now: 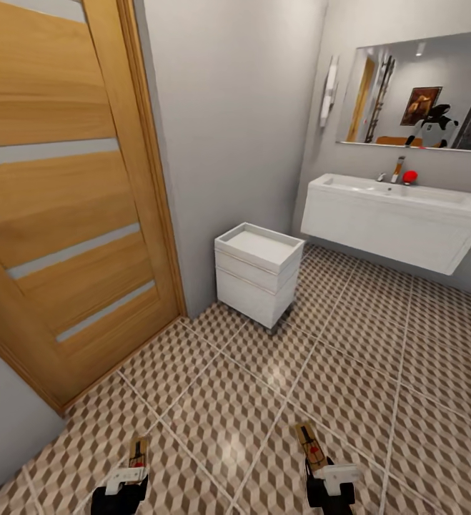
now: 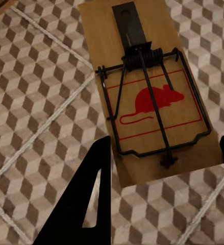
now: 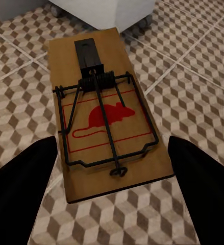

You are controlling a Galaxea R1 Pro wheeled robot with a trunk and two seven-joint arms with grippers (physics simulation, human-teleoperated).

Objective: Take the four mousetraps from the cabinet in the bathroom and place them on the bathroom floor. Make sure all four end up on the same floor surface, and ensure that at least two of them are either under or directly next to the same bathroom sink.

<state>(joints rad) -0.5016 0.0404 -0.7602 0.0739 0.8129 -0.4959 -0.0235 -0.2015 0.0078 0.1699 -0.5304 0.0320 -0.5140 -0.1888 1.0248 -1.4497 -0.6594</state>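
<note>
From head height we look forward and down across the cube-patterned brown, beige and white bathroom floor (image 1: 349, 336) toward the white wall-hung basin (image 1: 396, 207). Our wrist cameras sit close above that same tiling, each facing along its gripper at a flat wooden mousetrap (image 2: 147, 87) (image 3: 109, 115).

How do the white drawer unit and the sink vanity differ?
The drawer unit stands on the tiled floor; the vanity hangs on the wall, clear of it. The drawer unit is narrow with a tray top; the vanity is wide, with a basin and tap. Both are white and boxy.
</note>
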